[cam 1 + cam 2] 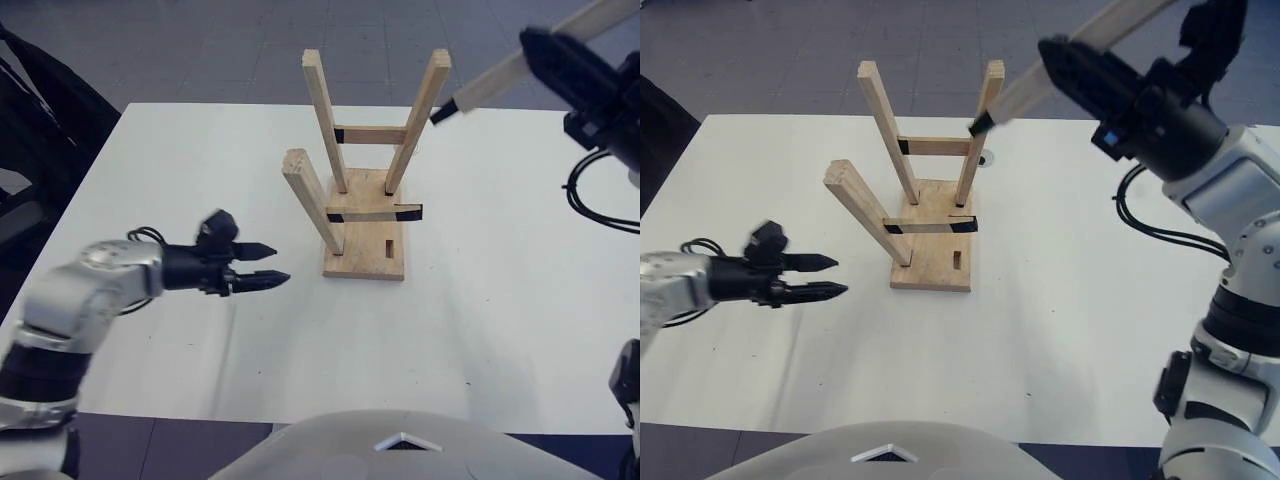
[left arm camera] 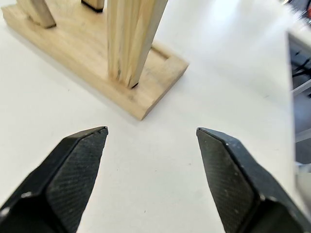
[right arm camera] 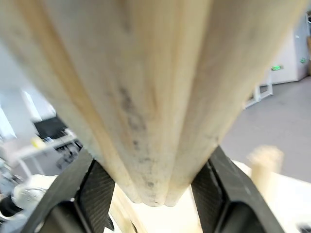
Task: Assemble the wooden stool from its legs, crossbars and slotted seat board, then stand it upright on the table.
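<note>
The slotted seat board (image 1: 365,262) lies flat on the white table (image 1: 200,180) with three wooden legs standing in it and sticking up. Two far legs (image 1: 326,120) are joined by a crossbar (image 1: 371,134); a second crossbar (image 1: 372,212) links the near-left leg (image 1: 312,200). My right gripper (image 1: 1080,72) is shut on a fourth leg (image 1: 1025,88), held in the air at a slant, its black-tipped end near the far-right leg's top. My left gripper (image 1: 278,264) hovers open just left of the board, its fingertips (image 2: 87,145) pointing at it.
A black cable (image 1: 590,205) loops over the table's right side. Bare tabletop lies in front of the board and to its left. The table's near edge runs beneath my left arm.
</note>
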